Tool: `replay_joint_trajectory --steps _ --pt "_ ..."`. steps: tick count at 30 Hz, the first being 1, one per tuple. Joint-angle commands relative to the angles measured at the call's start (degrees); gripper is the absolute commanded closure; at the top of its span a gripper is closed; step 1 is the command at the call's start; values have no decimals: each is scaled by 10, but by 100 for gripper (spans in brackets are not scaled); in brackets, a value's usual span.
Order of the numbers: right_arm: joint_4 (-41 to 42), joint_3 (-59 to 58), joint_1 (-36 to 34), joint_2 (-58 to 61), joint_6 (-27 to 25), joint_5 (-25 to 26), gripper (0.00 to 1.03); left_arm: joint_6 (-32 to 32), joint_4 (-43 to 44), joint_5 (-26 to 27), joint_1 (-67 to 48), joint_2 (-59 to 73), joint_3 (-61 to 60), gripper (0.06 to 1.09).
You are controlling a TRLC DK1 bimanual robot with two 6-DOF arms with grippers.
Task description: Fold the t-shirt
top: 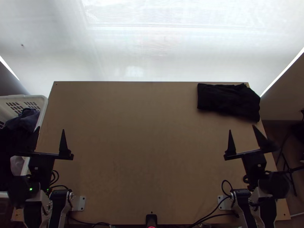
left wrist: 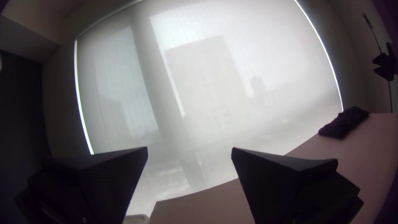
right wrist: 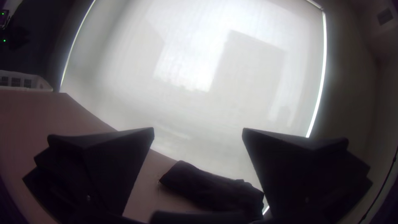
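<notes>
A black cloth, apparently the t-shirt, lies as a flat, roughly rectangular bundle at the table's far right corner; its folds cannot be made out. My left gripper is open over the table's left edge, far from that cloth. On the right side, nearer than the cloth and apart from it, my right gripper stands open. In the left wrist view, the left gripper has nothing between its fingers, and the cloth is small and distant. The right wrist view has the cloth beyond the right gripper.
A white basket holding dark and grey cloths stands against the table's left side. The wooden table extends bare between the arms. Cables run along its near edge, beside a small black device. A pale blind hangs behind the far edge.
</notes>
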Motion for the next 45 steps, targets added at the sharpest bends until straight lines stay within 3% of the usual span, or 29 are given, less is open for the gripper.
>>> replay_joint_trajectory --steps 1,5,9,12,16,18,21,22,29,45 --pt "5 -109 24 -61 -18 -19 4 7 76 34 -6 -37 -164 10" --pt "-66 -109 99 -65 -77 -33 4 20 54 35 -56 8 -165 10" --pt "-203 -109 159 -67 -209 -35 4 72 -11 40 -70 4 -165 10" --pt "-250 -106 154 -67 -226 -35 4 159 -119 97 -73 -18 -165 10" --pt "-291 -103 152 -68 -229 -35 4 171 -155 118 -51 -34 -163 10" --pt "-325 -99 153 -68 -268 -35 4 188 -160 122 -50 -38 -162 10" --pt "-460 -91 150 -68 -346 -35 4 184 -176 122 -45 -46 -160 10" --pt "-461 -90 146 -67 -354 -33 4 183 -177 122 -46 -52 -160 10" --pt "-460 -90 54 -69 -353 -34 4 180 -177 122 -48 -53 -160 10" --pt "-460 -90 53 -69 -353 -34 4 180 -177 122 -47 -53 -160 10"
